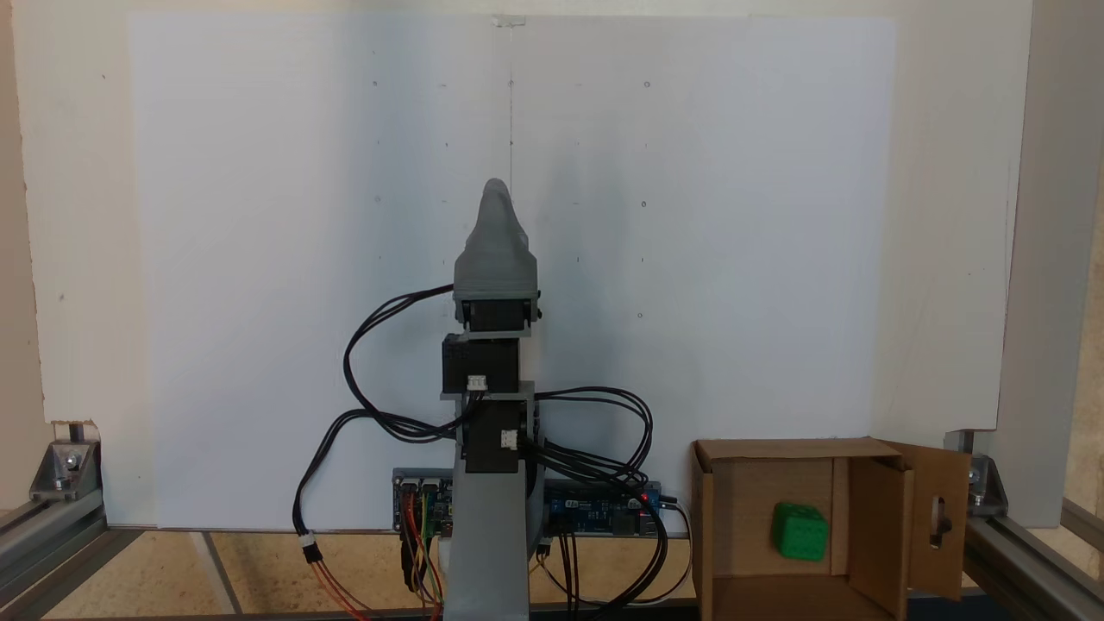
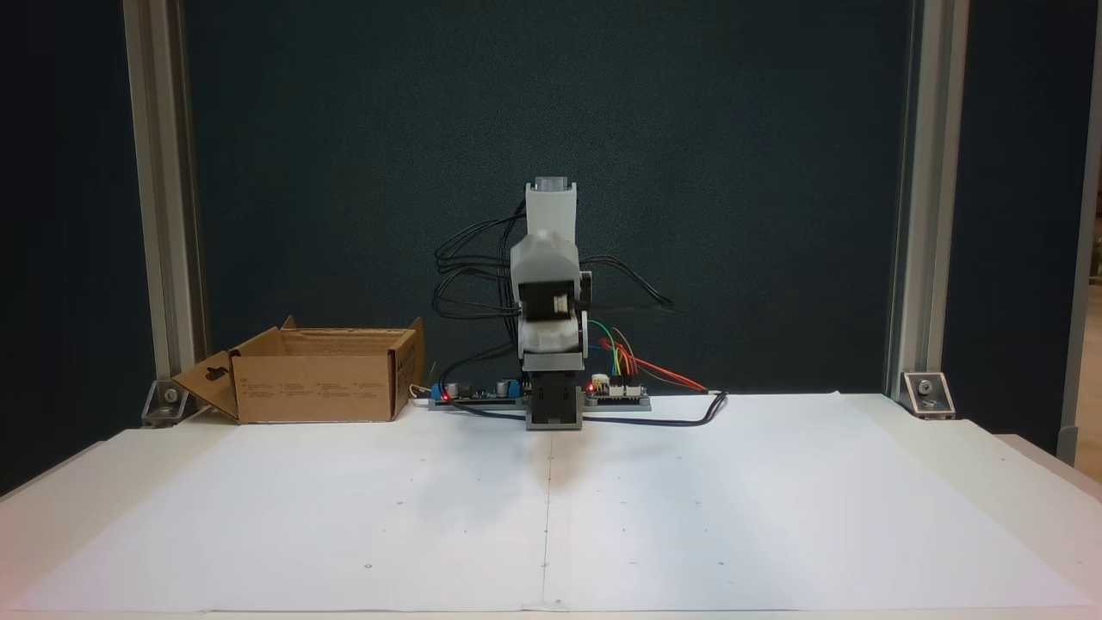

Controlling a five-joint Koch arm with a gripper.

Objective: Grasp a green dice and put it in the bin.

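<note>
arm folded at centre over white paper in both fixed views, black cables looping at its 9 o'clock. gripper tip points to 12 o'clock, jaws stacked, can't tell if wide or narrow. at the arm's 4 o'clock, green dice lies inside the bin, keyhole flap at 3 o'clock.

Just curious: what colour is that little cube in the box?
Bright green dice, clearest in the fixed view from above.

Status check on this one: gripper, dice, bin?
Gripper raised, clear of bin, jaw state unreadable. Green dice already inside bin. Nothing in the way.
</note>
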